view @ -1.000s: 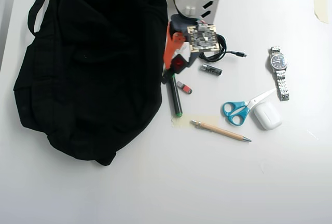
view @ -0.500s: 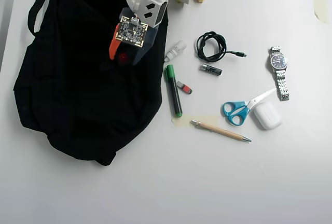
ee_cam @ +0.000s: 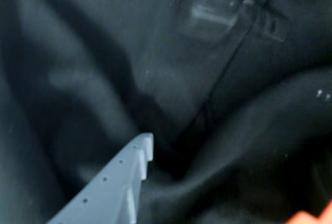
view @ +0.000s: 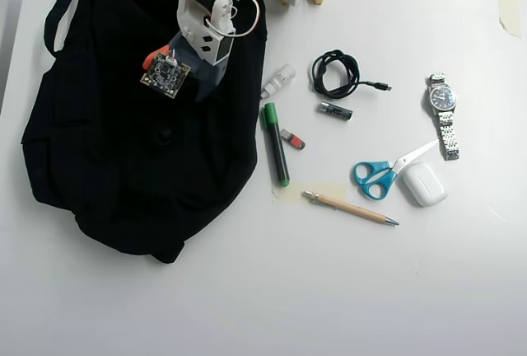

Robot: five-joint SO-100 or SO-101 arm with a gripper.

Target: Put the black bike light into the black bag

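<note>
since a moment ago your arm has swung further left in the overhead view, off the table's clutter and deeper over the black bag [view: 123, 150]. your claw [view: 158, 84] now hangs above the upper middle of the bag, mostly hidden under the small circuit board on the wrist.

in the wrist view one pale grey finger [ee_cam: 116, 187] juts in from the bottom edge and an orange tip shows at the bottom right corner, with nothing but dark folded fabric between them. so the claw stands open and holds nothing.

the black bike light [ee_cam: 215, 7] lies on the bag's fabric ahead of the claw, near the top of the wrist view, blurred and apart from both fingers. in the overhead view a small dark bump [view: 165, 134] on the bag just below the claw may be the same light, but you cannot tell for sure.

well to the right of the claw in the overhead view, on the white table [view: 329, 290], lie a green marker [view: 276, 143], a coiled black cable [view: 336, 73], a pair of scissors [view: 385, 172] and a wristwatch [view: 444, 114].
</note>
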